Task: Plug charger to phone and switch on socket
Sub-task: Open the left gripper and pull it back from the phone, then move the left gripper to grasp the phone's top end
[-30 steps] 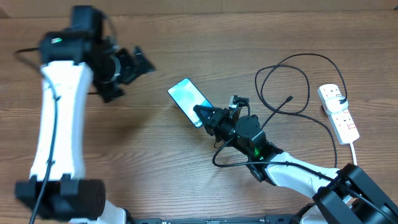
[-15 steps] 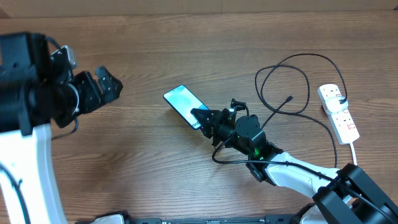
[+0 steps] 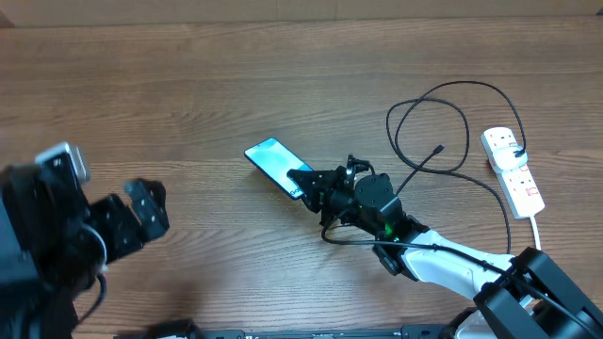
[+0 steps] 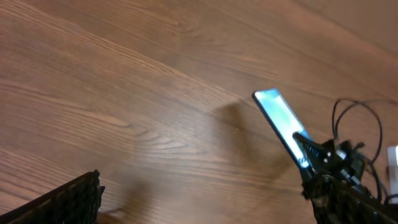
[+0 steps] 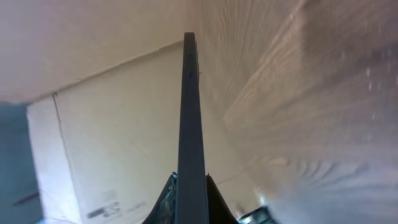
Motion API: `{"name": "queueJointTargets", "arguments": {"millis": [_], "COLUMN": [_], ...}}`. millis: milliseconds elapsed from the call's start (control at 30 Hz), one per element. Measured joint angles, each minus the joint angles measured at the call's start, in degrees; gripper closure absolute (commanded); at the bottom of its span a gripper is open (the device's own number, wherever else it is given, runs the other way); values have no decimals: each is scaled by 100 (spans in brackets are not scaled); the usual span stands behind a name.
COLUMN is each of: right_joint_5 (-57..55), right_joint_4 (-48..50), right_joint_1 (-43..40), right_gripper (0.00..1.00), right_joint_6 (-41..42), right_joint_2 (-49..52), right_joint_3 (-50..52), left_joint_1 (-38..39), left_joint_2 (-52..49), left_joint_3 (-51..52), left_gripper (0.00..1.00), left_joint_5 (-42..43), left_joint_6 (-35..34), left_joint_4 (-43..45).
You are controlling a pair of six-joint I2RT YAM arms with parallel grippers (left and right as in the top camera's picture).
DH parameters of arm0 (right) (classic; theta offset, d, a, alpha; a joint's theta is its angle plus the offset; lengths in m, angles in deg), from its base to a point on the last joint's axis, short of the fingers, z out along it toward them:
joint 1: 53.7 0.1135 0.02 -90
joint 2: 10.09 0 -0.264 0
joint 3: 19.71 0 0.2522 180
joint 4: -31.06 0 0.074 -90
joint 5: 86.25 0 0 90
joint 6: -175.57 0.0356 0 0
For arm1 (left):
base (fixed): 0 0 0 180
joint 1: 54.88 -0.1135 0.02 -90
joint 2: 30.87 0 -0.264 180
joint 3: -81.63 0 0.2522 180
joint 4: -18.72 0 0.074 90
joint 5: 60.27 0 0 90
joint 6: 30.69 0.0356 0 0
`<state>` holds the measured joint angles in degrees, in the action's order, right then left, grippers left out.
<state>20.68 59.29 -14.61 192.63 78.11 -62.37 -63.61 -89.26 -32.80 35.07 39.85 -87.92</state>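
The phone has a light blue screen and is held off the table, tilted on its edge. My right gripper is shut on its lower end. In the right wrist view the phone's dark edge runs up between the jaws. The left wrist view shows the phone at right. The black charger cable lies looped at right, its connector tip free on the table. The white socket strip lies at far right. My left gripper is open and empty at the lower left, far from the phone.
The socket's white cord runs down toward the front edge. A beige cardboard wall shows in the right wrist view. Bare wooden table lies between the two arms.
My left arm swung down from the far left toward the front left edge. The right gripper moved the phone slightly left and turned it more on edge.
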Motion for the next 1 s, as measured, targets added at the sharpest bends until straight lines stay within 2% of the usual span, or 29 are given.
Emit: {"name": "queueJointTargets", "arguments": {"millis": [100, 267, 400, 567, 667, 767, 1000], "right_joint_5": [219, 420, 511, 643, 719, 743, 758], "right_joint_4": [173, 1036, 1327, 1025, 894, 901, 1010], "right_joint_1": [0, 0, 0, 0, 0, 0, 0], "right_gripper": [96, 96, 96, 96, 96, 96, 96], "right_joint_6": [780, 885, 887, 885, 883, 881, 885], "right_joint_2": [9, 15, 15, 15, 15, 15, 15], "right_joint_3": [9, 11, 9, 9, 9, 9, 9], "left_joint_1": [0, 0, 0, 0, 0, 0, 63], "left_joint_2": [387, 772, 721, 391, 92, -236, -1051], "left_joint_3": [577, 1775, 2811, 3821, 4030, 4044, 4050], "left_gripper": [0, 0, 1, 5, 9, 18, 23], "left_joint_5": [-26, 61, 935, 2511, 3167, 3694, 4395], "left_joint_6": [-273, -990, -1475, -2096, -2516, -2850, -3167], "left_joint_4": [256, 713, 1825, 3440, 3783, 3969, 4024]}}
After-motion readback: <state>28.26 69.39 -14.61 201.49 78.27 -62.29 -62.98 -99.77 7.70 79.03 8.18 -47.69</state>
